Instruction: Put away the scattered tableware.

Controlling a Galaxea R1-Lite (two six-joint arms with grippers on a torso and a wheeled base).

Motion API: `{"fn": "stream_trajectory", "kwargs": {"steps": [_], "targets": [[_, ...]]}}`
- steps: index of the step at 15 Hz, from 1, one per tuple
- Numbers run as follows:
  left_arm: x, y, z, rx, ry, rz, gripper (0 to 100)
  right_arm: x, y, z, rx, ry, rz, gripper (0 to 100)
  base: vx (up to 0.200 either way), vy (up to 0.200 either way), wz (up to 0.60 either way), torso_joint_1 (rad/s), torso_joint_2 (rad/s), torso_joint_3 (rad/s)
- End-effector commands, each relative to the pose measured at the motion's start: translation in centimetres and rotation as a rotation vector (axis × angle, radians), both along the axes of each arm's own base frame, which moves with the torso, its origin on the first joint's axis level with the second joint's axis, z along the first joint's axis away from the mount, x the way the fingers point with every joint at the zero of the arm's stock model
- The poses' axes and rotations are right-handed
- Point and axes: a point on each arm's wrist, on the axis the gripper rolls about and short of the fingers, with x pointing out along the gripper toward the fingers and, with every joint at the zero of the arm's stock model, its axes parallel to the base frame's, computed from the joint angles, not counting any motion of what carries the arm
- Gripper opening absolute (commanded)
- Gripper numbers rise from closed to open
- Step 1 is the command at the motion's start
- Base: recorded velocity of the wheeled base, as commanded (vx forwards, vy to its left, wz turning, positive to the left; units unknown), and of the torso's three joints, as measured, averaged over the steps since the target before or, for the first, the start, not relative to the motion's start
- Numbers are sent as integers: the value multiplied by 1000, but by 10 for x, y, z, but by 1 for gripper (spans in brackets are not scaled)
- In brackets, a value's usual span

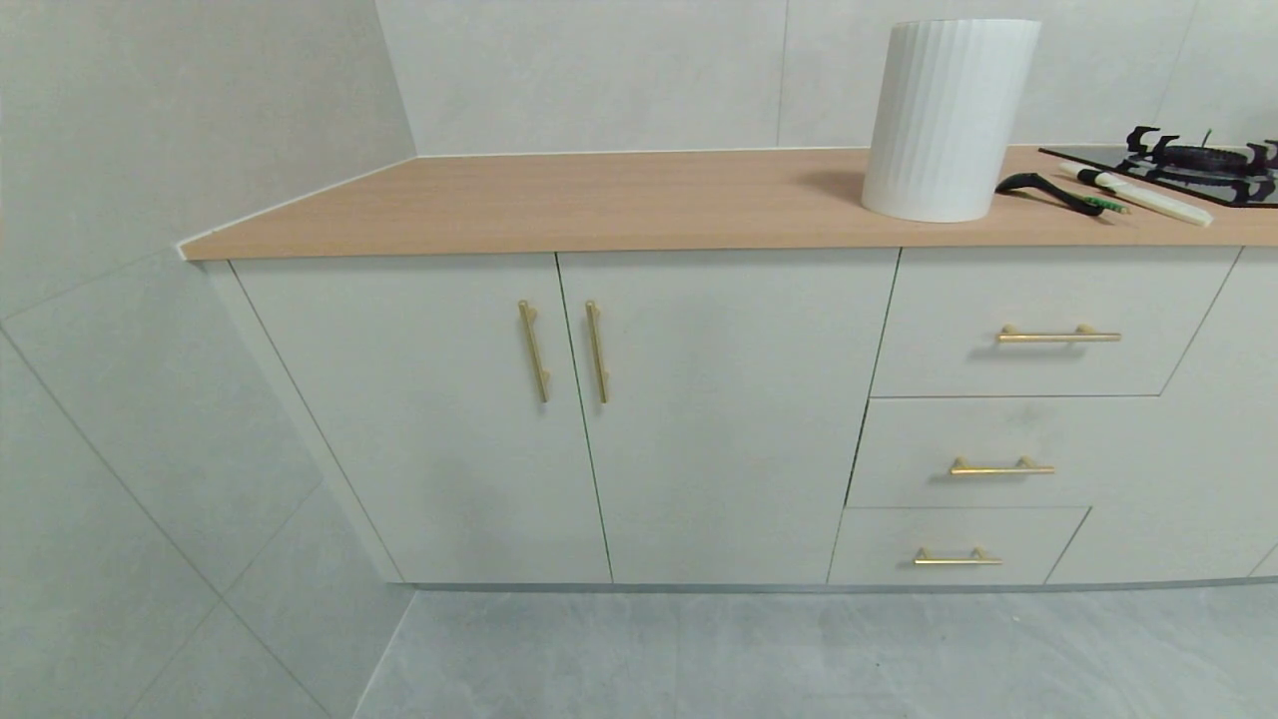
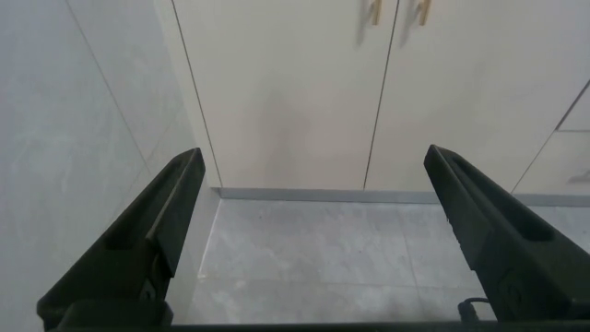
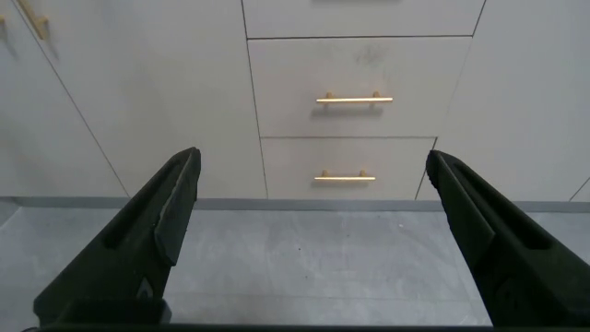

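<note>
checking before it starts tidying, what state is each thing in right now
left cabinet door: shut
right cabinet door: shut
top drawer: shut
middle drawer: shut
bottom drawer: shut
white ribbed holder: upright on the countertop
black utensil: lying flat on the countertop
white utensil: lying flat beside it
left gripper: open, empty
right gripper: open, empty

Both wrists held low, pointing forward, about level. Fingers of left gripper [image 2: 313, 157] spread wide apart; right gripper [image 3: 313, 155] likewise, fingers wide.
</note>
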Motion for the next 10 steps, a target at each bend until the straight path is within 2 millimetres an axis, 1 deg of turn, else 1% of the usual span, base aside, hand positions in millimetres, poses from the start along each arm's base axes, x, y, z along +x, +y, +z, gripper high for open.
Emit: {"fn": "stream_trajectory", "kwargs": {"steps": [1,2,10], "targets": [[0,0,0,0,2,1,100,0,0,0,0,2,0,100,0,0,0,0,0,0],[0,0,0,-2,2,1,100,0,0,0,0,2,0,100,0,0,0,0,0,0],[0,0,0,-2,2,1,100,0,0,0,0,2,0,100,0,-200,0,3,5,-1]]}}
